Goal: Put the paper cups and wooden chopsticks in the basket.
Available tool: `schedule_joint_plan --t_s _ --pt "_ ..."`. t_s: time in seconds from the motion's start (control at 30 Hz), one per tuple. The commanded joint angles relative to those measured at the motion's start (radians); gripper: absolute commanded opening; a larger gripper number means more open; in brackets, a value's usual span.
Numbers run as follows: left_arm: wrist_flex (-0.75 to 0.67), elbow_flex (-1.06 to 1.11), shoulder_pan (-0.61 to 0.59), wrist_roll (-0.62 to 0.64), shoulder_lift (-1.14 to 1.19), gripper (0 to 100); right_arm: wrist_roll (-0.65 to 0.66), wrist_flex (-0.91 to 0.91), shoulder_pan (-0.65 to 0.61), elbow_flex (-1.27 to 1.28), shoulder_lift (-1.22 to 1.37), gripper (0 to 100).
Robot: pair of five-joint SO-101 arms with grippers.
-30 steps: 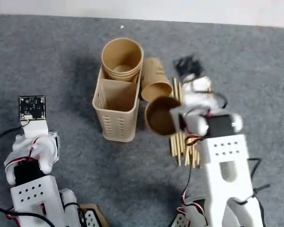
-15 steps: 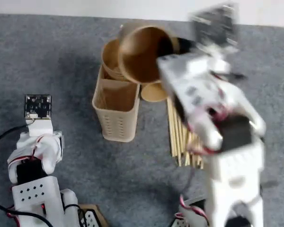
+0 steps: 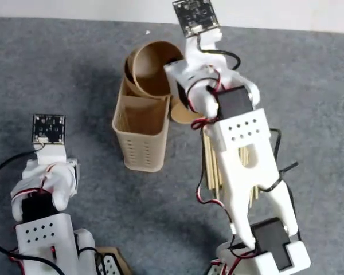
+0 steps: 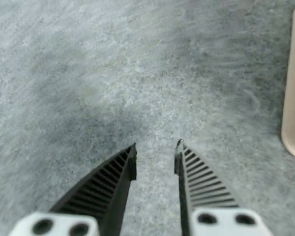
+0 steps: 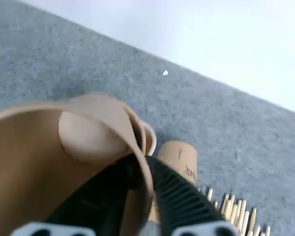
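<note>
Swinging up from beside the chopsticks (image 3: 211, 166) within the last second, our right gripper (image 5: 140, 164) now hangs over the far compartment of the basket (image 3: 139, 140). It pinches the rim of a tilted paper cup (image 3: 152, 66) just above, perhaps touching, the nested cups (image 3: 128, 77) there; we judge it nearly placed. Beside the basket a second cup (image 5: 177, 155) lies on its side under our arm, and the chopsticks wait on the carpet. Our left gripper (image 4: 155, 152) sits open over bare carpet, well apart.

One basket (image 3: 139, 137), at least three paper cups (image 3: 152, 69) — chopsticks (image 3: 211, 166) beyond counting.
</note>
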Motion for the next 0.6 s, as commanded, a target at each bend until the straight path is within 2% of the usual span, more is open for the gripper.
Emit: schedule_joint_plan --t_s 0.0,0.07,0.1,0.3,0.57 --pt "-0.029 0.002 0.024 0.011 0.001 16 -0.003 -0.015 -0.036 -0.099 -0.007 28.1" --pt "-0.051 0.013 0.024 0.011 0.001 16 -0.003 -0.018 -0.059 -0.130 -0.005 37.9" --pt "-0.054 0.016 0.024 0.011 0.001 16 -0.003 -0.018 -0.073 -0.142 -0.004 39.7" --pt "-0.054 0.018 0.024 0.011 0.001 16 -0.003 -0.134 -0.076 -0.119 0.022 36.8" --pt "-0.057 0.018 0.024 0.011 0.001 16 -0.005 -0.108 0.002 -0.139 0.209 36.5"
